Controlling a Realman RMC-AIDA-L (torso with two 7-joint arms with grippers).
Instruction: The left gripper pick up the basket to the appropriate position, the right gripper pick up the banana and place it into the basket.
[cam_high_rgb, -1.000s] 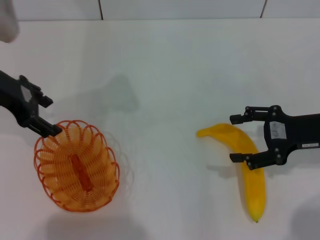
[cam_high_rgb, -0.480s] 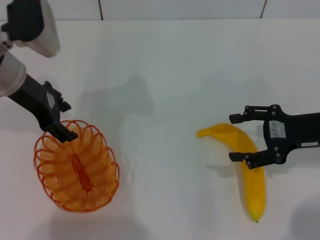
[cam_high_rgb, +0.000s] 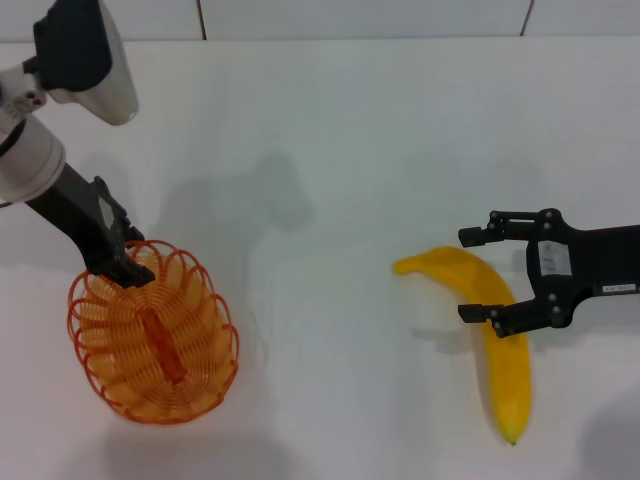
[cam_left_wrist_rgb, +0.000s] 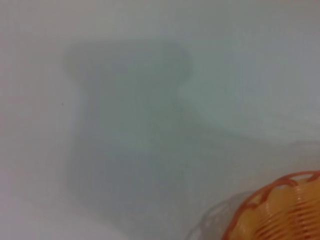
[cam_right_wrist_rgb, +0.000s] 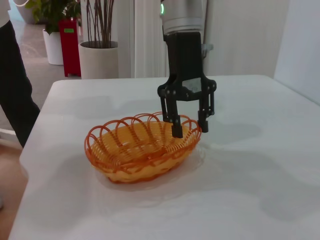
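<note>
Nothing is lifted yet — left tool (cam_right_wrist_rgb: 188, 126) straddles the basket (cam_high_rgb: 152, 332) rim near the counter's (cam_high_rgb: 350, 150) left edge, fingers spread; right tool (cam_high_rgb: 476, 277) hovers above the banana (cam_high_rgb: 490, 330) toward the right edge, also spread.

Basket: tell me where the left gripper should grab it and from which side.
Grip the basket by its looped rim at the end nearest the left gripper, coming straight down. The open fingers straddle the wire there, one inside, one outside; the upright loops suit a pinch.
</note>
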